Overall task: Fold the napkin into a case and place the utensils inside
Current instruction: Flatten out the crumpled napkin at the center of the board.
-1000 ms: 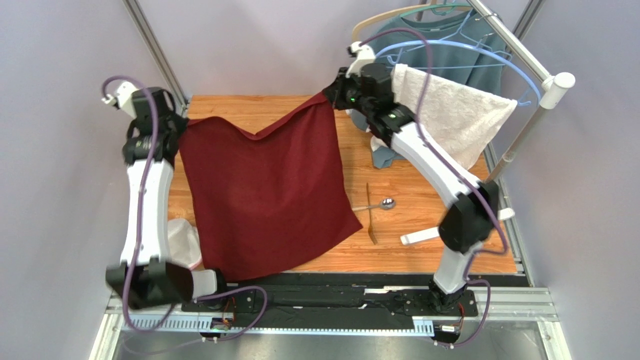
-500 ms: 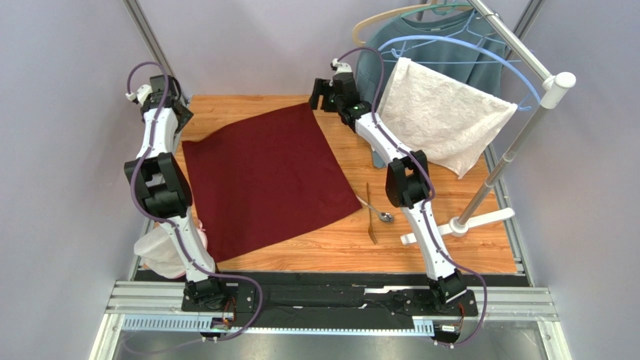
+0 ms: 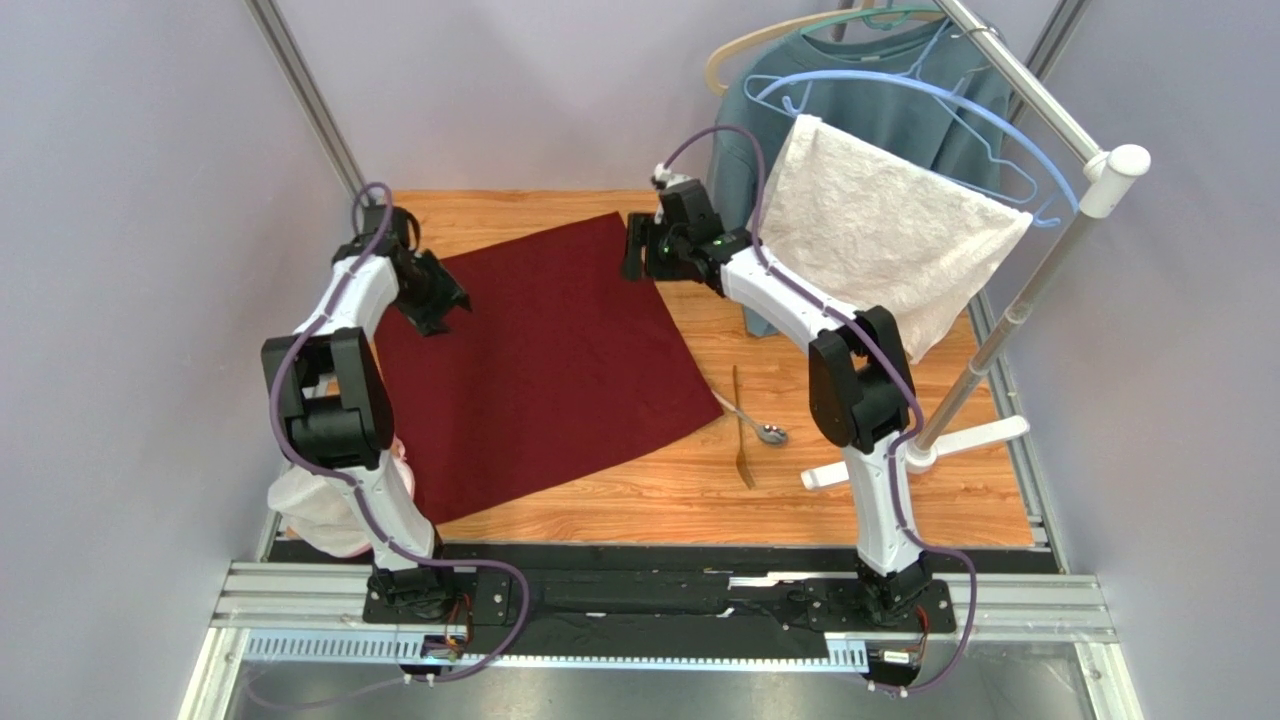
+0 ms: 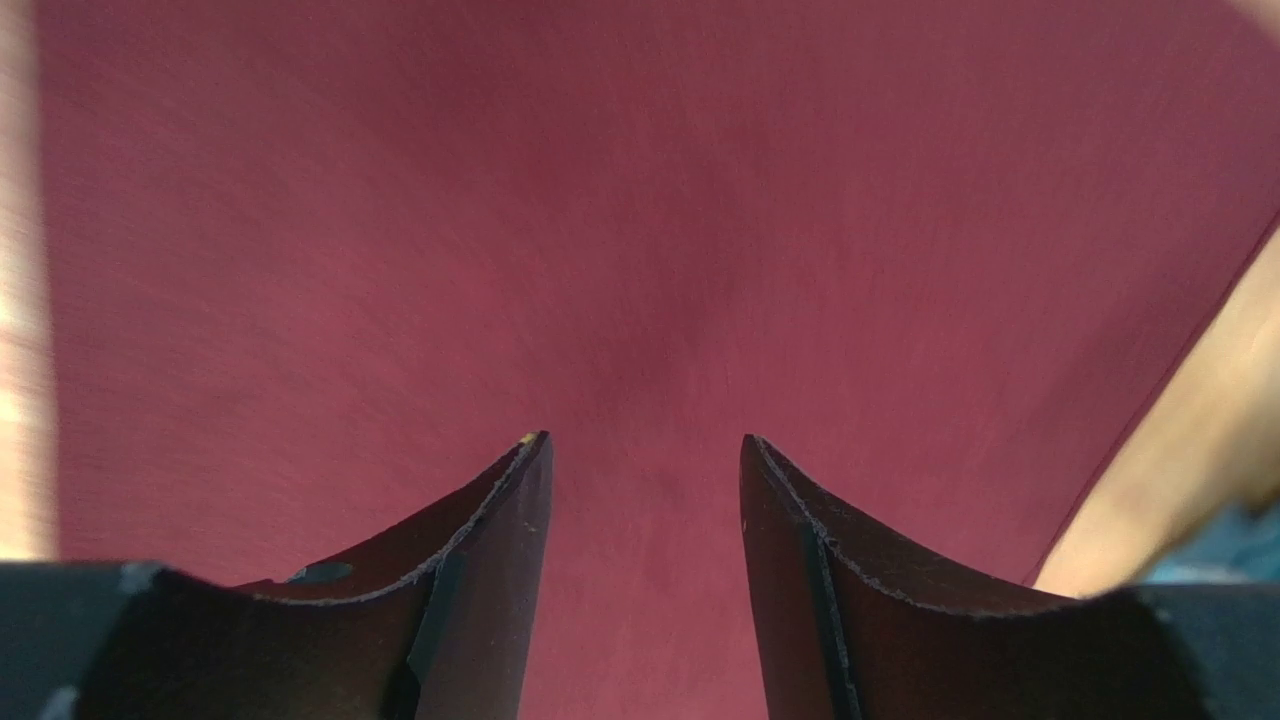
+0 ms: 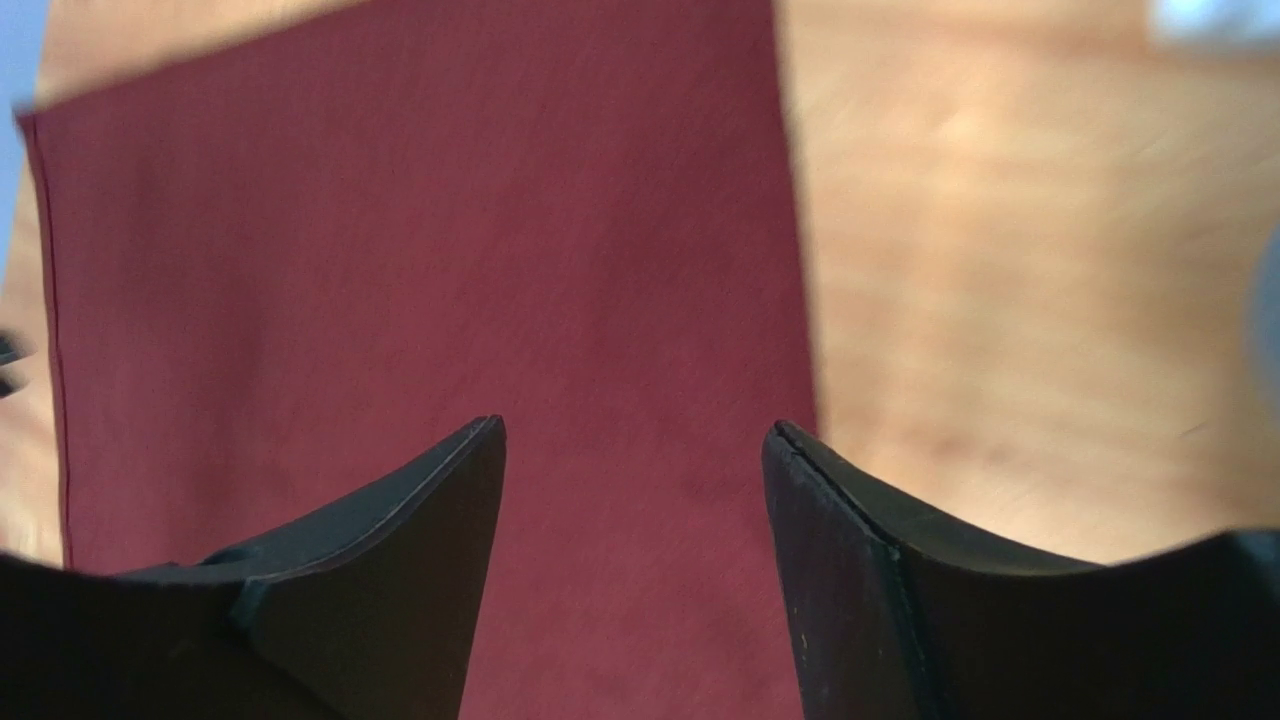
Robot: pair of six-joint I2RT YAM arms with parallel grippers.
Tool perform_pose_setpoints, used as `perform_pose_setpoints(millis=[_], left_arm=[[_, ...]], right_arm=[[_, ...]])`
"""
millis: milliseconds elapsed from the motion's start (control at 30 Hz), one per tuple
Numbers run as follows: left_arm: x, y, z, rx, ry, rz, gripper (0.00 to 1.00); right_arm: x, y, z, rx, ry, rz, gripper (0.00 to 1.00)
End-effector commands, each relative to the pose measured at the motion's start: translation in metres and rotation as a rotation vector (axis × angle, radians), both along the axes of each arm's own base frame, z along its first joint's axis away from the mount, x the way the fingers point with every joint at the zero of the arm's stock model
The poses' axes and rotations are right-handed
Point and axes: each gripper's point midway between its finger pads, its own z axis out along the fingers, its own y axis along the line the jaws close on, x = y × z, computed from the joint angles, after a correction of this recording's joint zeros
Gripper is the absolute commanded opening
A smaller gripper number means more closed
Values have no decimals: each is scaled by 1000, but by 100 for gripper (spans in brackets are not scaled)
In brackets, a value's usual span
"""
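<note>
Now the napkin [image 3: 541, 360] lies spread flat; left hand [image 4: 643, 443] and right hand [image 5: 634, 428] hover over it — open, empty.

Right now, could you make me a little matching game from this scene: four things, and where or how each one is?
1 napkin
2 spoon
3 white towel
4 right gripper

a hanging up at the far right
b open, above the napkin's far corner
c spread flat on the table
d lying on wood, right of the napkin

Pairs: 1-c, 2-d, 3-a, 4-b
</note>
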Motion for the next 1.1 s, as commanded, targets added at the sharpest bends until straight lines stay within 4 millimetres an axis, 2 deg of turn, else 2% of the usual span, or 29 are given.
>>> perform_pose_setpoints(millis=[0,67,167,200,267,300,367,400,467,500,533,600,633,733,833,867,900,967,1000,1067], left_arm=[[-12,-56,8,-99,-41,-196,57],[-20,-61,-12,-89,18,-196,56],[-20,-68,-34,-144,75,-177,56],[-17,-68,-39,-144,83,-168,56],[-7,-67,-54,-146,118,-146,56],[-9,-67,-59,-153,152,-132,56],[1,-69,-66,-174,159,-122,55],[3,-69,-68,-176,163,-113,55],[13,-70,-73,-191,168,-117,55],[11,-72,-74,-205,192,-121,55],[20,-75,-73,-220,181,-132,55],[24,-75,-76,-225,187,-130,55],[31,-72,-78,-216,186,-135,55],[43,-66,-83,-226,198,-146,55],[53,-60,-86,-210,209,-162,55],[55,-57,-84,-202,206,-164,55],[60,-55,-80,-196,187,-169,55],[67,-49,-77,-167,162,-178,56],[74,-44,-71,-153,140,-177,56],[76,-37,-68,-135,133,-182,56]], right_arm=[[-61,4,-18,-48,140,65,59],[-79,-8,-23,-70,176,58,58],[-89,-19,-19,-92,156,56,57],[-95,-22,-26,-109,161,80,57],[-96,-17,-28,-96,154,121,56],[-99,-7,-33,-70,174,163,50],[-96,2,-39,-45,191,180,43],[-95,5,-53,-46,221,187,41],[-87,9,-59,-35,223,165,41],[-85,10,-63,-31,231,161,41],[-84,12,-72,-35,243,163,42],[-76,14,-74,-34,229,148,42],[-73,15,-85,-45,240,143,42],[-60,20,-89,-28,233,141,43],[-45,22,-103,-30,245,128,43],[-41,22,-113,-36,257,129,43],[-33,24,-107,-28,235,131,43],[-25,22,-115,-34,236,127,43],[-14,23,-108,-15,213,133,43],[-7,26,-106,-4,216,144,44]])
